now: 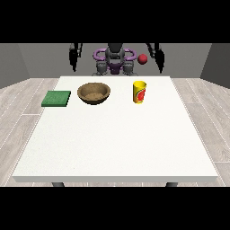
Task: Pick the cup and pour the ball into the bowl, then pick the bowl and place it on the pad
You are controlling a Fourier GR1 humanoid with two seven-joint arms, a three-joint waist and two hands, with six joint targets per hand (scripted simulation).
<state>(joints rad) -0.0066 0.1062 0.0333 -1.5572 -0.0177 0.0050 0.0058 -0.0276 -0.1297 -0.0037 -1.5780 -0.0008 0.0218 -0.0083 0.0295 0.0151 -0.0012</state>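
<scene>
In the front view the yellow cup [139, 91] stands upright on the white surface [117, 139], its long axis vertical and its mouth up, in the far half toward the view's right. The robot hand at the view's right [159, 60] hangs beyond the far edge, above and behind the cup and a little to its right, so this is plainly the nearer hand; the judged approach is forward over the far edge and down toward the cup's side. Whether its fingers are spread or curled cannot be told here, and it holds nothing that can be seen. The robot hand at the view's left [74, 57] hangs likewise behind the far edge, well apart from the cup, and its fingers cannot be told either. A red ball [143, 59] shows up near the robot's body, just beside the arm at the view's right, not inside the cup as far as can be seen. The wooden bowl [94, 93] sits left of the cup with a bare gap between them, and the green pad [56, 98] lies further left, near the surface's left edge. The whole near half of the surface offers open room, though none of the work seems to need it.
</scene>
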